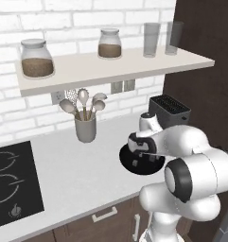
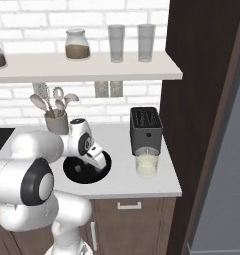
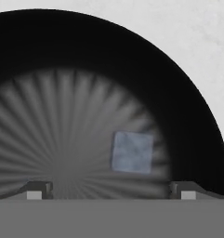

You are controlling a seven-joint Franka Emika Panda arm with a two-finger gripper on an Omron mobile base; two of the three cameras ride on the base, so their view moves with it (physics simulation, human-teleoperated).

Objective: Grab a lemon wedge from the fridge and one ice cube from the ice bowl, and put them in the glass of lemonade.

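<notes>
The glossy black ice bowl sits on the pale counter near its front edge, partly covered by my arm in the left base view. One pale grey-white ice cube lies on the bowl's ribbed floor, a little right of centre between my fingertips. My gripper is open just above the bowl, pointing down into it, with nothing between its jaws. The glass of lemonade stands to the right of the bowl, in front of the toaster. The lemon wedge is out of view. A grey strip of the fridge shows at the far right.
A black toaster stands behind the glass. A grey utensil holder stands at the back wall, and a black cooktop lies at the left. Above, a shelf carries jars and two tall glasses. A dark tall panel closes the counter's right end.
</notes>
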